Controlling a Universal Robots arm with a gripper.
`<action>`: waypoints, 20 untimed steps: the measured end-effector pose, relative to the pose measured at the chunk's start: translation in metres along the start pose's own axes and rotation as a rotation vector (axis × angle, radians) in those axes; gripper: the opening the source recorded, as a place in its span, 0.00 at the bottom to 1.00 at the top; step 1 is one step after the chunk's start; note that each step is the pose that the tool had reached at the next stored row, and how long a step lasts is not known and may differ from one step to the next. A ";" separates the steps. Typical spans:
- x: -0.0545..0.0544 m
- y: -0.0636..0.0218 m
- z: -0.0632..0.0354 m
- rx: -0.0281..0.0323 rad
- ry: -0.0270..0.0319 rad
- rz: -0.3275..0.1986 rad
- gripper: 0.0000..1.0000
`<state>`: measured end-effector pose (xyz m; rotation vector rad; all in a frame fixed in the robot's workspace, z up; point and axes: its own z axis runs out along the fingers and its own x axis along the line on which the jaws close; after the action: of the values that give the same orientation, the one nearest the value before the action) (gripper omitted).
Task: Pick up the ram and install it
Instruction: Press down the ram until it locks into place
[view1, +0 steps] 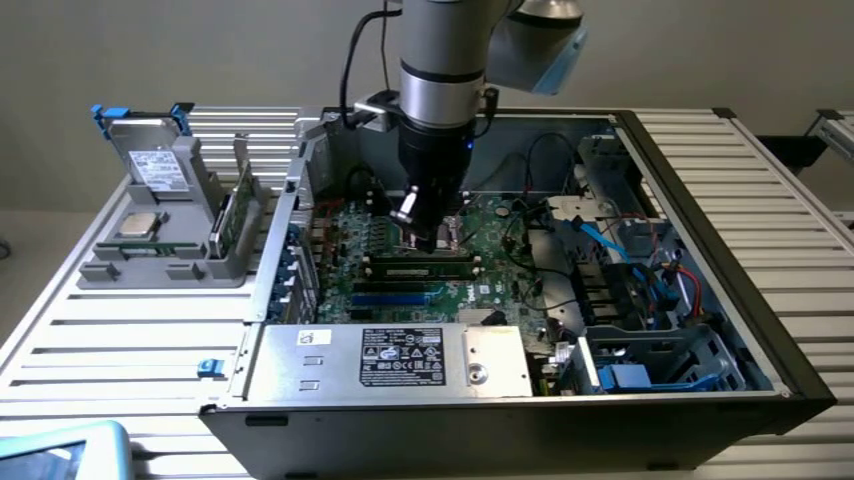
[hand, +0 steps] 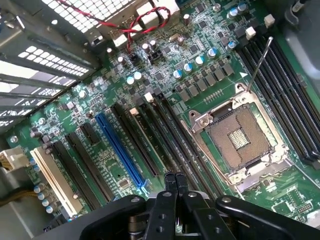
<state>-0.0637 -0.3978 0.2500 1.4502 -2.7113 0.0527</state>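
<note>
The ram (view1: 424, 266), a long green stick with black chips, stands in a black slot on the motherboard (view1: 501, 285) inside the open computer case. My gripper (view1: 430, 240) hangs straight down into the case, its tips right at the ram's top edge; I cannot tell whether they touch. In the wrist view my gripper (hand: 175, 176) is shut, its two black fingers pressed together with nothing between them. It sits over the long black slots (hand: 150, 135), beside the empty processor socket (hand: 240, 137).
A grey holder (view1: 160, 265) outside the case on the exterior view's left carries a drive box with blue tabs (view1: 150, 150), a silver processor chip (view1: 138, 224) and a green board on edge (view1: 230, 220). Case walls, the power supply (view1: 387, 355) and cables (view1: 641, 270) surround the motherboard.
</note>
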 end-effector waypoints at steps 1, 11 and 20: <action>0.000 0.0000 0.0001 -0.0012 -0.0001 0.016 0.11; 0.000 0.0000 0.0006 -0.0129 -0.0002 0.173 0.11; 0.000 0.0000 0.0008 -0.0233 -0.0004 0.312 0.11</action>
<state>-0.0637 -0.3978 0.2492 1.0080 -2.9003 0.0361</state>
